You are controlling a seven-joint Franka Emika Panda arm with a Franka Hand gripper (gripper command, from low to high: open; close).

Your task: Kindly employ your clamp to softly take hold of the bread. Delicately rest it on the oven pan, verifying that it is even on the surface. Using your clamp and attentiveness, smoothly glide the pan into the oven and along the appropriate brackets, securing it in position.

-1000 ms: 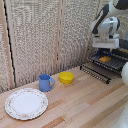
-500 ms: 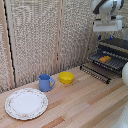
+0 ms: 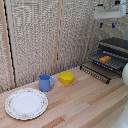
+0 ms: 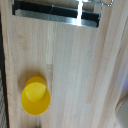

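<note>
A light wooden plank desk carries everything. A round patterned white plate lies toward the exterior view's left, with a blue cup near it and a yellow bowl just beside the cup. The dark oven stands at the desk's far right, its door lowered.

My clamp hangs in the upper right of the exterior frame, its boxy white housing level across the top edge. Two short blue-tipped fingers point straight down with a plain gap between them, nothing held. A rounded white part of my arm shows at the right edge, lower down.
</note>
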